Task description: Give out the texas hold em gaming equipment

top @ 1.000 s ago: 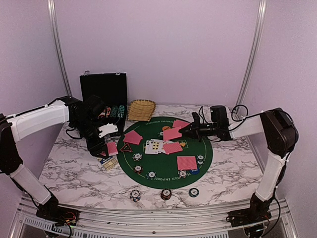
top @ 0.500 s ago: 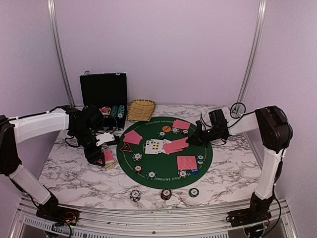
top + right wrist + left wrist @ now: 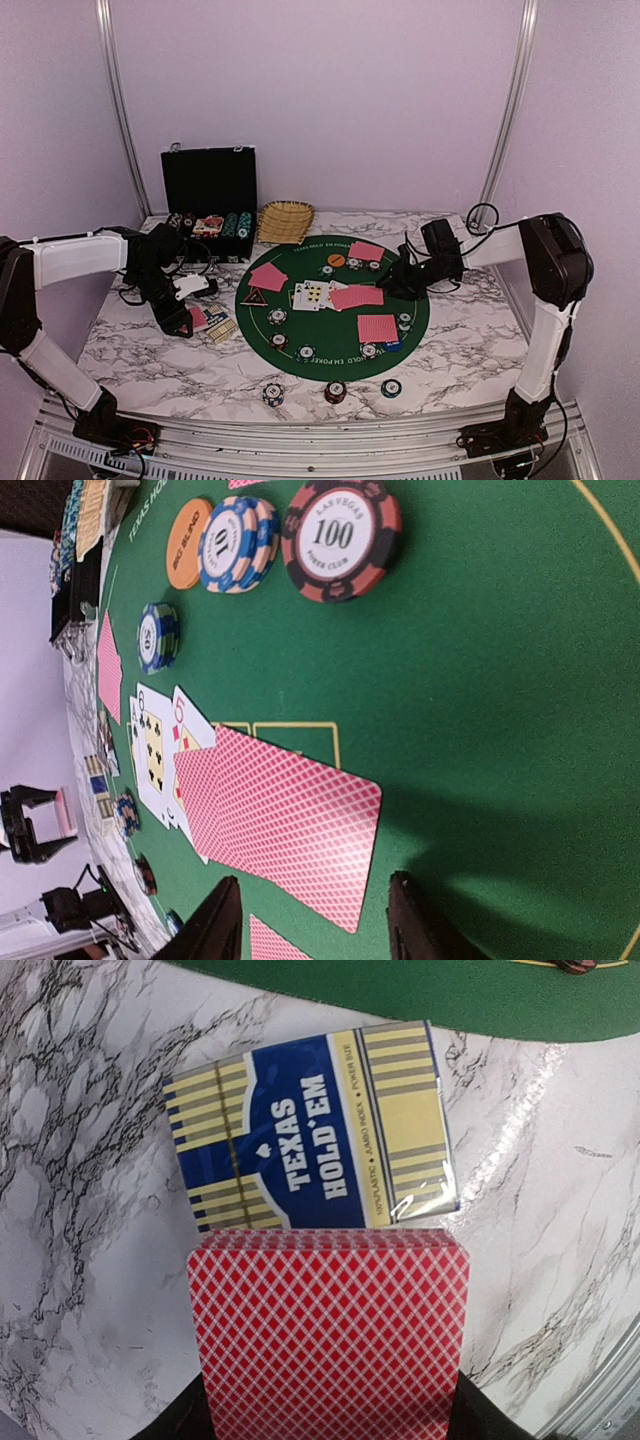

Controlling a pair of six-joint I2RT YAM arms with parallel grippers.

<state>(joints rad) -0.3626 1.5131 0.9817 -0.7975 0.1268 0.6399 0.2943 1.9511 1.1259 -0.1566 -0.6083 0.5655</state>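
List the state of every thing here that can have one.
black case: open, lid upright.
left gripper: shut on the card stack.
right gripper: open, empty.
centre cards: face up.
card by right gripper: face down on the green mat.

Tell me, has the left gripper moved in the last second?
Yes. The left gripper, shut on pink-red-backed playing cards, has drawn away from the black hard case toward the near edge of the white marble table and slightly left.
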